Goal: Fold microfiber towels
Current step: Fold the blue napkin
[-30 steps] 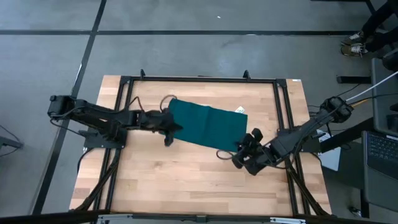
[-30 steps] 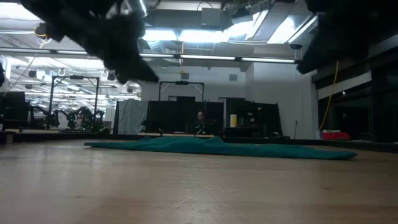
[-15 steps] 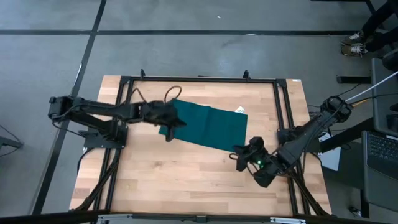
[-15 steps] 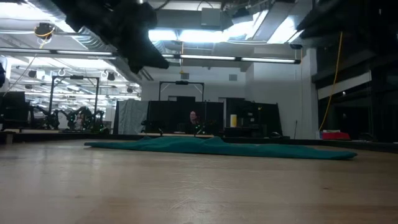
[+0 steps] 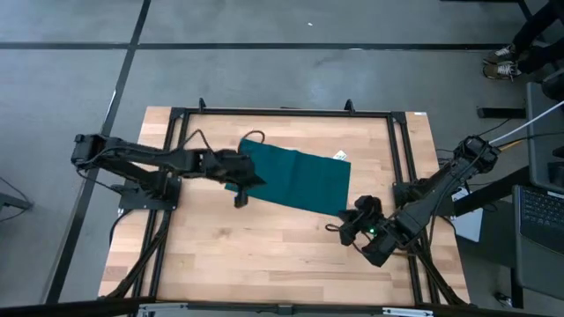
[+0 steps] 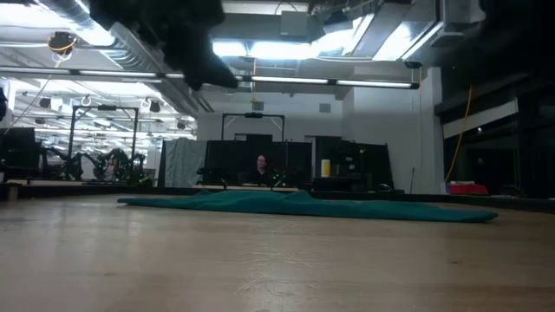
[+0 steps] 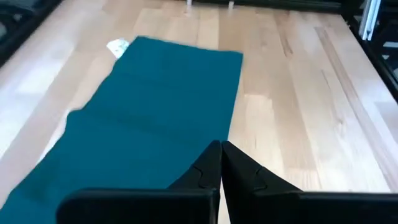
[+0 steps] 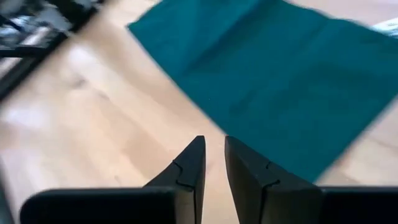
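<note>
The dark teal towel (image 5: 295, 176) lies flat on the wooden table as a long folded band, with its small white tag (image 5: 340, 157) at the far right corner. It also shows in the low view (image 6: 303, 204). My left gripper (image 5: 251, 182) hovers shut over the towel's left end (image 7: 124, 155), high above the table in the low view (image 6: 204, 61). My right gripper (image 5: 344, 225) hangs over bare wood just off the towel's near right corner (image 8: 311, 168), its fingers a narrow gap apart (image 8: 213, 146).
A black metal frame (image 5: 282, 113) runs around the table top, and cables trail by both arms. A laptop (image 5: 538, 211) stands off the table's right side. A person's feet (image 5: 502, 62) show at the far right, and another person (image 6: 260, 165) in the room behind.
My left gripper has risen above the towel's left end, staying shut. My right gripper has drawn back from the towel's near right corner toward the table's near edge. The towel has kept still.
</note>
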Robot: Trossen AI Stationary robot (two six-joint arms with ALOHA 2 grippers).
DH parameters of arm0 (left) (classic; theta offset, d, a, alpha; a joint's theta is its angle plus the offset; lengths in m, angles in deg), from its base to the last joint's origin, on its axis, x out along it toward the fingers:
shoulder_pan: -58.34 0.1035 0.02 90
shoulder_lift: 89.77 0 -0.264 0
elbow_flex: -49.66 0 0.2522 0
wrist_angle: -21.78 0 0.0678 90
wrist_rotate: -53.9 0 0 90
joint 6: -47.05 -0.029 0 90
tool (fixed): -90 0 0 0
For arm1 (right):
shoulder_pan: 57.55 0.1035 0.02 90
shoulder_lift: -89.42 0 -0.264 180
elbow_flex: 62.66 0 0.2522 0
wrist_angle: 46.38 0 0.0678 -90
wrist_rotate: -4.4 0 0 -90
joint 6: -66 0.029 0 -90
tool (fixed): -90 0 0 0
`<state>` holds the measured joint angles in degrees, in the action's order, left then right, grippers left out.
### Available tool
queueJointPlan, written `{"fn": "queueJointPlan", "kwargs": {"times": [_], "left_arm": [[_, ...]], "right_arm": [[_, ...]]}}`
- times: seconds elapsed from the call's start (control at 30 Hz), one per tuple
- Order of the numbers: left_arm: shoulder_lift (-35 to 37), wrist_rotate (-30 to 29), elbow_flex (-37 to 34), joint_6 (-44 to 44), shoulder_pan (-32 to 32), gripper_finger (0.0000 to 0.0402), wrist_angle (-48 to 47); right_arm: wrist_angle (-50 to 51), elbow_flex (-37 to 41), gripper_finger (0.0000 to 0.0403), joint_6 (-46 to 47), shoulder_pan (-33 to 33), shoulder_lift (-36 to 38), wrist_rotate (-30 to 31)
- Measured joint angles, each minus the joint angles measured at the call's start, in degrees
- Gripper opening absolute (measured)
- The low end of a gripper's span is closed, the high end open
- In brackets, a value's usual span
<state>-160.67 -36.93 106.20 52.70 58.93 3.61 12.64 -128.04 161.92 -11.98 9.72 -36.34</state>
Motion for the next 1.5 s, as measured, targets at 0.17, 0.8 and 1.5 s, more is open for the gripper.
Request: {"fn": "queueJointPlan", "kwargs": {"times": [0.17, 0.8, 1.5], "left_arm": [[-10.8, -1.1, 5.8, -0.5, -3.3, 0.0003, 0.0], [-43.4, 1.0, 36.2, 4.6, -0.5, 0.0003, 3.4], [-65.3, -0.1, 62.1, 17.4, -0.4, 0.0002, -10.8]], "right_arm": [[9.5, 0.0, 0.0073, 5.7, 3.1, 0.0, -2.0], [9.8, 0.0, 0.0043, 3.1, 11.6, 0.0, -6.2], [6.4, -1.8, 0.0024, 10.8, 21.3, 0.2, 13.3]]}}
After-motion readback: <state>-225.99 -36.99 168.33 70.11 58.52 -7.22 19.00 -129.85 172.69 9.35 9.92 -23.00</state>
